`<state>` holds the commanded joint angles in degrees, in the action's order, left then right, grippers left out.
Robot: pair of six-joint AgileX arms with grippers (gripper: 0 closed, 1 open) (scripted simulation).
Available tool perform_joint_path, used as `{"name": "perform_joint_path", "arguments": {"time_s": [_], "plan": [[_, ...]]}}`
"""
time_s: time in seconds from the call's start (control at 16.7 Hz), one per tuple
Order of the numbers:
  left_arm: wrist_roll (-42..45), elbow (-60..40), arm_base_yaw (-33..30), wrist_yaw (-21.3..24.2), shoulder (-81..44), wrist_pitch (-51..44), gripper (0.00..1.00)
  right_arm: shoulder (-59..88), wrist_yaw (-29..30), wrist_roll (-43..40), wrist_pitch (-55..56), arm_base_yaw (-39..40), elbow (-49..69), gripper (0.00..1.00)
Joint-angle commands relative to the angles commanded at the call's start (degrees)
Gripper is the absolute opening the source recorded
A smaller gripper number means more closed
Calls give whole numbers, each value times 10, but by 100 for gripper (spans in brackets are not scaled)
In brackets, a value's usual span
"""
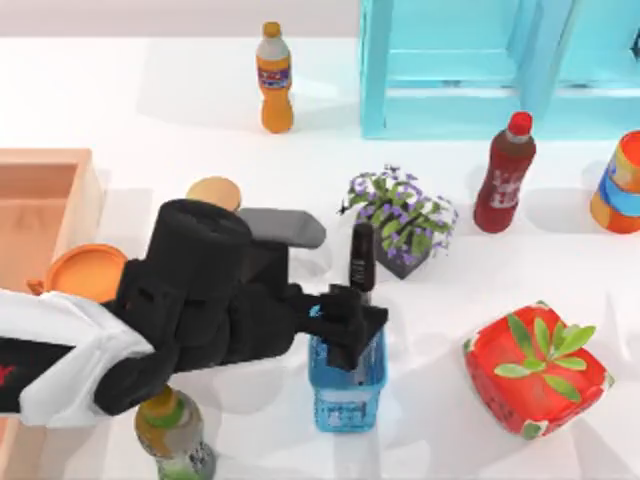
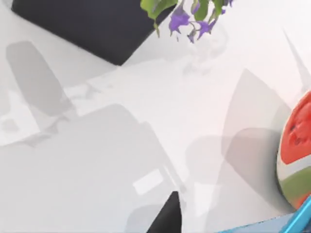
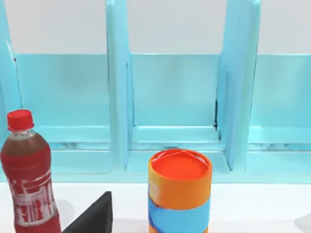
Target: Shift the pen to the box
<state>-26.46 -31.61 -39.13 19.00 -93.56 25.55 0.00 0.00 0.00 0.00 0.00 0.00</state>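
1. Tabletop (image 1: 200, 110): white, carries everything you see. Teal shelf unit (image 1: 480, 70) stands along the far edge, right of centre; right wrist view looks straight into its open bays (image 3: 175, 92).
2. Box (image 1: 40, 210): big orange-tan crate at the tabletop's left edge, thick walls, cut off by the frame. An orange round cup (image 1: 85, 270) sits just beside its right wall.
3. Your left arm (image 1: 190, 310) reaches in from the left, black wrist over the middle of the tabletop. Left gripper (image 1: 352, 322) sits around the pen's middle, above the blue mesh basket (image 1: 347, 390).
4. Red box w/ green leaves (image 1: 537, 368): near-right, well apart from the crate; its edge shows in the left wrist view (image 2: 296, 155).
5. Flower pot (image 1: 402, 222): dark pot, purple blooms, just right of the pen; also in the left wrist view (image 2: 82, 29).
6. Bottles: orange one (image 1: 274, 78) far centre-left, dark-red one w/ red cap (image 1: 505, 172) right of the flowers, green-ish one (image 1: 175, 435) at the near edge under the arm. Orange-blue can (image 1: 616, 185) at the right edge (right wrist view has it close up (image 3: 180, 191)).
7. Pen (image 1: 362, 258): black cap end showing, standing about upright between the arm and flower pot, lower part hidden by the gripper. Gripper looks clenched on it. Pen is well apart from the box.
8. Right gripper: a dark tip (image 3: 95, 216) shows in its wrist view; can't tell its state.
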Motion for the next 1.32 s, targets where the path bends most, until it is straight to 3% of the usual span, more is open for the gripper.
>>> {"name": "perform_joint_path", "arguments": {"time_s": [0.12, 0.78, 1.02, 1.32], "plan": [[0, 0, 0, 0, 0, 0, 0, 0, 0, 0, 0, 0, 0, 100], [12, -28, 15, 11, 16, -15, 0, 0, 0, 0, 0, 0, 0, 100], [60, -72, 72, 67, 54, -124, 0, 0, 0, 0, 0, 0, 0, 100], [141, -144, 185, 165, 145, -373, 0, 0, 0, 0, 0, 0, 0, 100]]}}
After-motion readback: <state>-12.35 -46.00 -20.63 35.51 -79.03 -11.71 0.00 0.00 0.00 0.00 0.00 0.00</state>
